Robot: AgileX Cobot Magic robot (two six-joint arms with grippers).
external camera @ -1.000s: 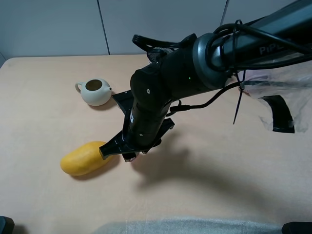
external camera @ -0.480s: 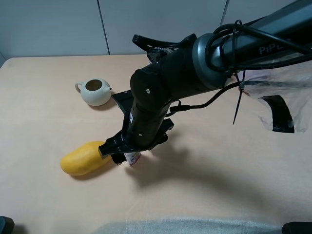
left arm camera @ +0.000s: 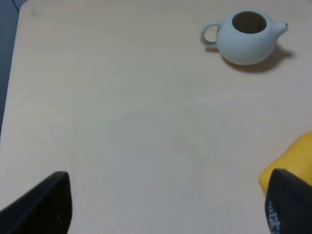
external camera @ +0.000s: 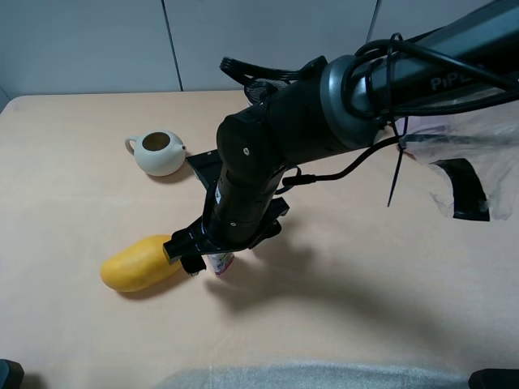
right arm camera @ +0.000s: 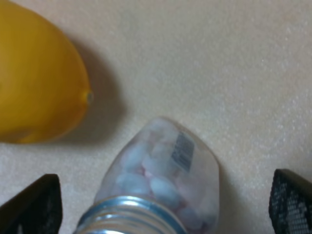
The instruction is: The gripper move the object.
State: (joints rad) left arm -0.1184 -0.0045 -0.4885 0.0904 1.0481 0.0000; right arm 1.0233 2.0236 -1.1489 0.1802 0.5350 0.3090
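Observation:
The object, a small clear bottle [external camera: 221, 262] with a silver cap and pink-white contents, stands on the tan table right beside the yellow mango [external camera: 139, 262]. My right gripper [external camera: 208, 253], on the bulky black arm reaching across the middle, hangs just over it. In the right wrist view the bottle [right arm camera: 158, 180] sits between the two fingertips [right arm camera: 34, 204], which stand wide apart and do not touch it; the right gripper [right arm camera: 161, 212] is open. My left gripper [left arm camera: 165, 209] is open and empty over bare table.
A white teapot [external camera: 159, 151] stands behind the mango; it also shows in the left wrist view [left arm camera: 246, 36], with the mango's end [left arm camera: 292, 163] nearby. A clear plastic bag with a black piece [external camera: 466, 186] hangs from the arm at the right. A grey cloth [external camera: 308, 377] lies at the front edge.
The right gripper has opened and lifted slightly off the bottle. The bottle, mostly hidden under the gripper one second ago, now shows standing on the table.

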